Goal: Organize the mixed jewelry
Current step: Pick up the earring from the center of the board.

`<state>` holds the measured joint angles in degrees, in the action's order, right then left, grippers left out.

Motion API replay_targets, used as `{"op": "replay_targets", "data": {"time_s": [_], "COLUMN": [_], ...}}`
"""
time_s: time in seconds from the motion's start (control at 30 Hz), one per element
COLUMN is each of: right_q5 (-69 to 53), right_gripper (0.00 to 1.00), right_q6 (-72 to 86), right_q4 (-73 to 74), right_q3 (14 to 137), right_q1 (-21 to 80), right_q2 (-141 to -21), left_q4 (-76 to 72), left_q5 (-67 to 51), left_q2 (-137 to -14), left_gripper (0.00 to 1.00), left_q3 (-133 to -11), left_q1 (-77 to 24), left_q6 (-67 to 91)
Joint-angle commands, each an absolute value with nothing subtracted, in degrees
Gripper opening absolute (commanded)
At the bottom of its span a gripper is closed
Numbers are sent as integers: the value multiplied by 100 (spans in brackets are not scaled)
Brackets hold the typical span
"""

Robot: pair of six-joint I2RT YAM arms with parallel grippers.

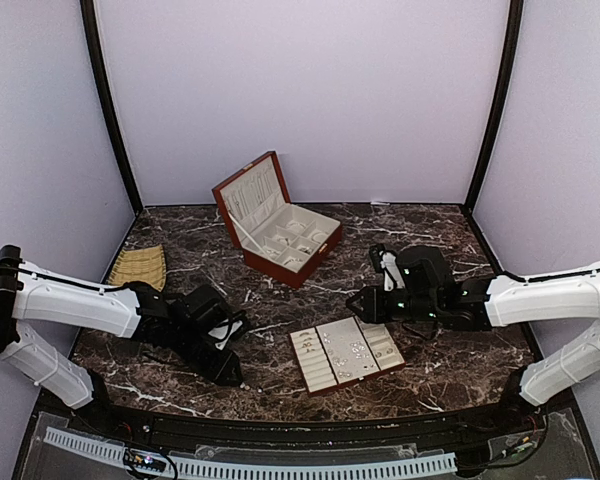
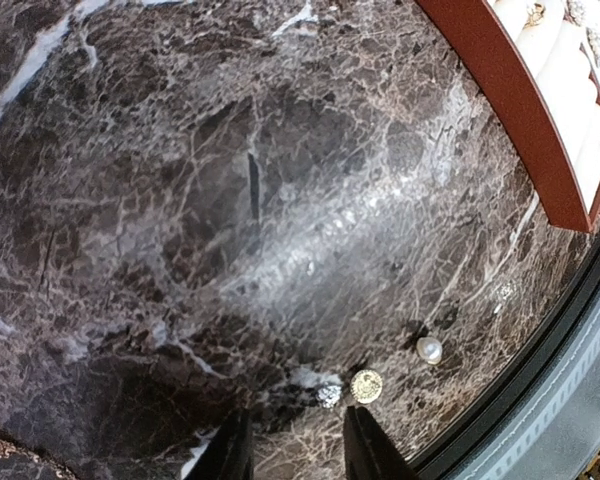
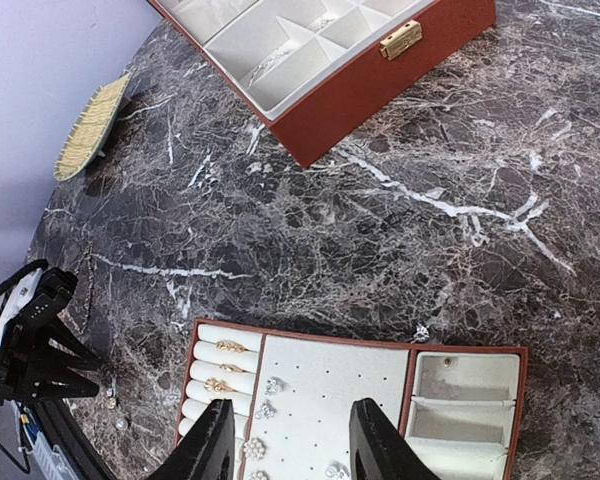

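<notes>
Three loose pieces of the mixed jewelry lie on the marble just beyond my left gripper [image 2: 295, 452]: a sparkly silver stud [image 2: 328, 394], a round gold stud [image 2: 367, 385] and a pearl [image 2: 429, 350]. That gripper is open and low over the table, with nothing between its fingers. The cream slotted tray [image 1: 385, 345] holds gold rings [image 3: 230, 347] in its rolls and sparkly earrings [image 3: 272, 385] on its pad. My right gripper [image 3: 292, 445] hovers open above the tray [image 3: 350, 390], holding nothing. One small sparkly piece [image 3: 421, 333] lies against the tray's far rim.
The red-brown wooden box [image 1: 305, 268] stands open at the back centre, lid up. A woven yellow mat [image 1: 140, 266] lies at the far left. The tray's corner [image 2: 510, 100] shows in the left wrist view, and the table's near edge [image 2: 540, 400] runs close behind the loose pieces.
</notes>
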<state>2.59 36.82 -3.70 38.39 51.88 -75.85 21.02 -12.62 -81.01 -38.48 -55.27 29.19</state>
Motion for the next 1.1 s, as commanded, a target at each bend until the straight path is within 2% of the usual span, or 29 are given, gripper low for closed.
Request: {"op": "replay_targets", "data": {"time_s": [0.0, 0.2, 0.4, 0.6, 0.97, 1.07], "right_q5": [244, 246, 247, 251, 262, 267], "right_gripper": [41, 41, 41, 41, 41, 40], "right_q6": [3733, 3736, 3775, 3802, 3808, 3813], "right_q4": [-639, -642, -641, -689, -703, -696], "right_q3": [3788, 3779, 3745, 3709, 3683, 3683], "right_q1": [5221, 5221, 5221, 5221, 5221, 5221], "right_q2": [-7595, -7604, -7595, -7583, -7550, -7543], "left_q4": [2096, 2028, 2050, 2048, 2093, 2067], "left_q5": [-1297, -1412, -1381, -1328, -1300, -1347], "left_q2": [-8028, -8132, -8253, -8256, -8339, -8362], "left_gripper": [35, 35, 18, 6, 4, 0], "left_q3": [-3970, -3989, -4049, -4060, -4122, -4122], "left_q1": [-5555, -5631, -5713, -5722, -5723, -5722], "left_q6": [2964, 2885, 2859, 2855, 2821, 2821]}}
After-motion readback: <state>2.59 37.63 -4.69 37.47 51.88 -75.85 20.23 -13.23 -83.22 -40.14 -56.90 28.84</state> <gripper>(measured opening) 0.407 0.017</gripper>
